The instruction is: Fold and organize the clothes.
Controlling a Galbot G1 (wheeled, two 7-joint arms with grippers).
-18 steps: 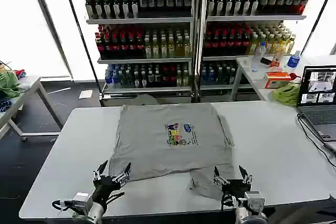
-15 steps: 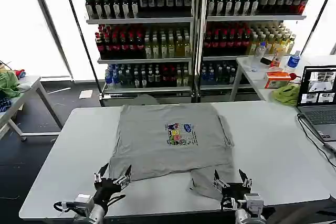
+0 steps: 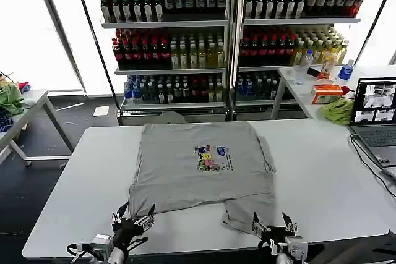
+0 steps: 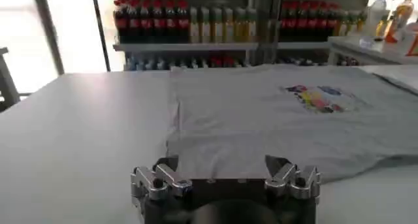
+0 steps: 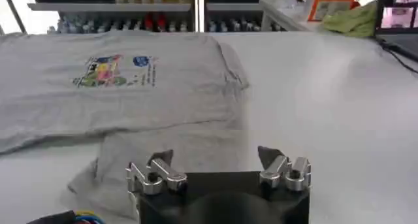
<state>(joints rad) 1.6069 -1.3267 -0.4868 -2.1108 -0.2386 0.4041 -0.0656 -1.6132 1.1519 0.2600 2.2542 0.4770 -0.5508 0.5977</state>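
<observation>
Where the grey T-shirt [image 3: 201, 165] lies spread flat on the white table [image 3: 74, 183], print [image 3: 213, 158] upward, its near hem falls just beyond both pincers. One grey flap [image 3: 250, 211] of the shirt extends past the hem toward the table's front edge on the robot's right.

Left pincer [image 3: 133, 221]: at the front edge, near the shirt's near-left corner, fingers spread open, nothing held. In the left wrist view the pincer [image 4: 225, 178] sits just short of the hem, apart from the fabric [image 4: 281, 114].

Right pincer [image 3: 273, 225]: at the front edge, just beside the flap, fingers spread open, nothing held. In the right wrist view the pincer [image 5: 219, 170] is over the near end of the flap [image 5: 170, 157]; contact cannot be told.

Shelves [image 3: 229, 35] behind the table carry rows of bottles, dark on the top rows, red and yellow in the middle, blue lower down. A laptop stands at the right of the white table; a side table [image 3: 297, 88] on the right holds a green cloth [image 3: 338, 110] and an orange box [image 3: 326, 94].
</observation>
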